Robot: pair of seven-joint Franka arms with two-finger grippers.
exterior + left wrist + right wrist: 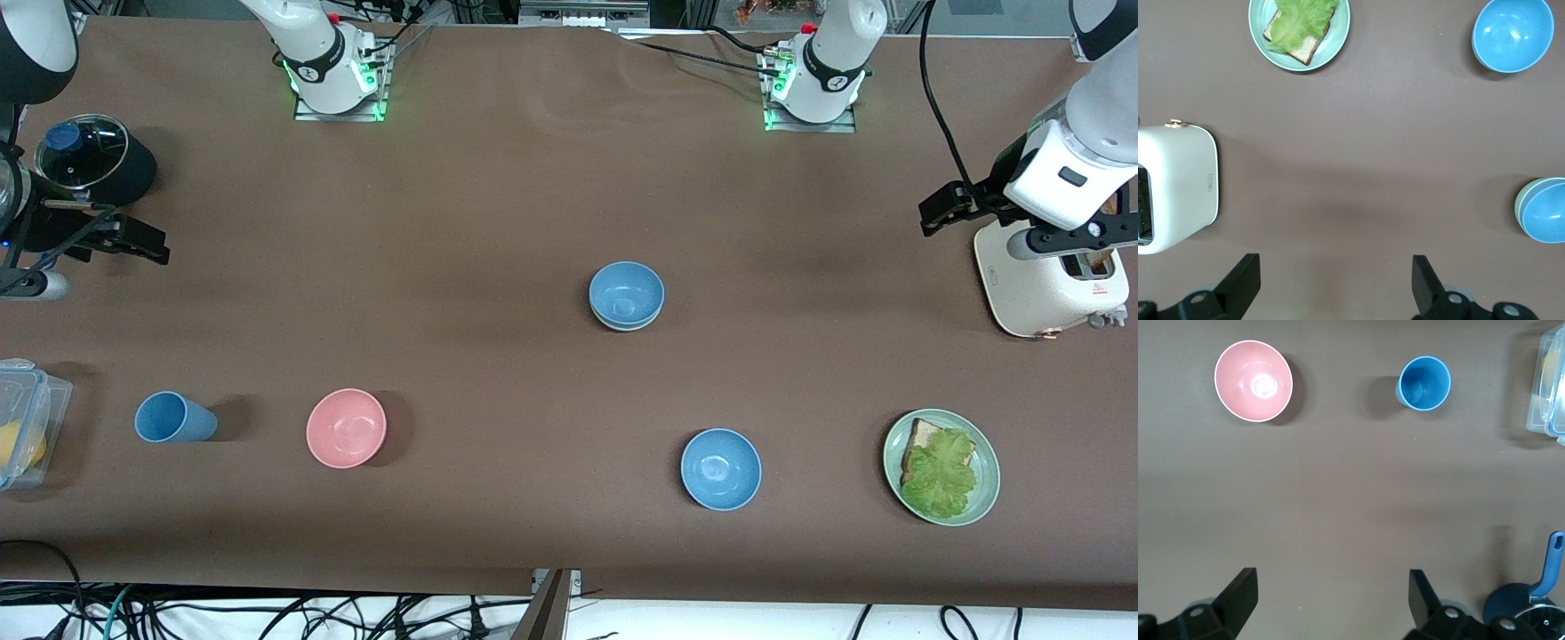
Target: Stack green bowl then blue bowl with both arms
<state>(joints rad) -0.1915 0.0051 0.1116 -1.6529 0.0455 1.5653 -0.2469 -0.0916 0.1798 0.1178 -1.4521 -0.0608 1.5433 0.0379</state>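
A blue bowl (627, 290) (1549, 212) sits nested in the green bowl (625, 326) (1519, 208) near the middle of the table; only the green rim shows. A second blue bowl (721, 468) (1511, 33) stands alone, nearer to the front camera. My left gripper (944, 209) (1336, 267) hangs open and empty over bare table beside the toaster, at the left arm's end. My right gripper (142, 242) (1333, 580) hangs open and empty over bare table beside the pot, at the right arm's end. Both are well away from the bowls.
A pink bowl (346, 428) (1253, 381) and a blue cup (173, 418) (1423, 383) stand toward the right arm's end, with a clear container (22, 422) and a lidded pot (84, 156). A white toaster (1049, 284) (1175, 190) and a plate (987, 498) of bread and lettuce are at the left arm's end.
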